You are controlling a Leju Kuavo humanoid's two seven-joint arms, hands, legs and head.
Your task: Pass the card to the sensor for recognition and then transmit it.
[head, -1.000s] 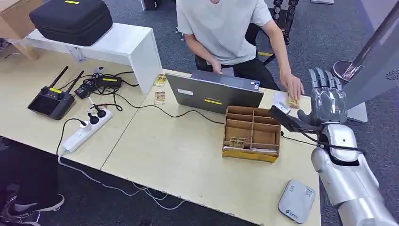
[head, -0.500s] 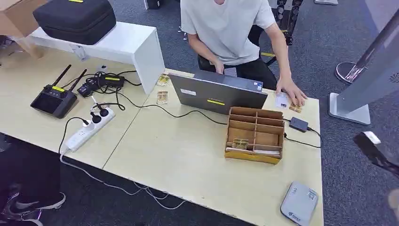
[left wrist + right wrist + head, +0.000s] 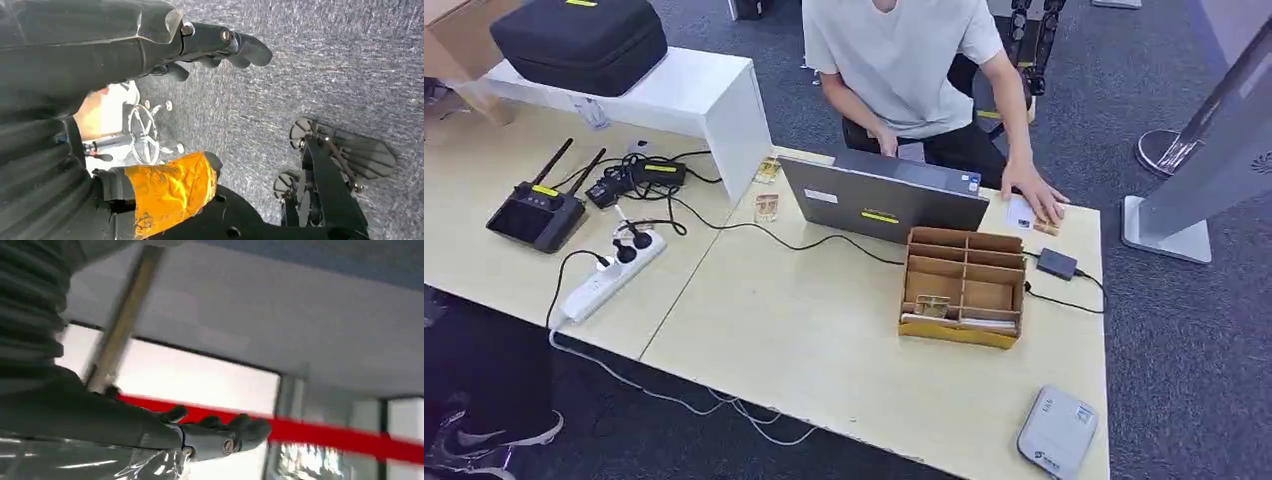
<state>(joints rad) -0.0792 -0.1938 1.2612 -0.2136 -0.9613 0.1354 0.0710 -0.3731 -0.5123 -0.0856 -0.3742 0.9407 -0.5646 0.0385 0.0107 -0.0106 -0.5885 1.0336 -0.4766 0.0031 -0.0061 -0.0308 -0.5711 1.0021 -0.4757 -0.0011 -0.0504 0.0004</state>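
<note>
Your small white card (image 3: 1021,212) lies at the upper right of the pale wooden table (image 3: 824,340), under a person's hand (image 3: 1034,192). Your left hand (image 3: 220,47) and right hand (image 3: 220,432) hold nothing, with fingers loosely extended and slightly curled.

— What does the left hand (image 3: 215,47) look like up close?
— Dark, nearly black fingers (image 3: 250,49) with rounded tips, fixed to the palm by small silver screws (image 3: 187,30). Behind them sits a smooth dark grey cover with a glossy edge, then a ribbed grey sleeve.
— And the thumb?
— Wrapped in crinkled orange-yellow tape (image 3: 167,190), black showing at its tip.
— The right hand (image 3: 210,432)?
— Grey, with blunt rounded fingers (image 3: 252,427), one round screw (image 3: 228,445) on the side, and a ribbed dark grey cover (image 3: 30,300) behind it. The picture is blurred, so finer marks are unreadable.
</note>
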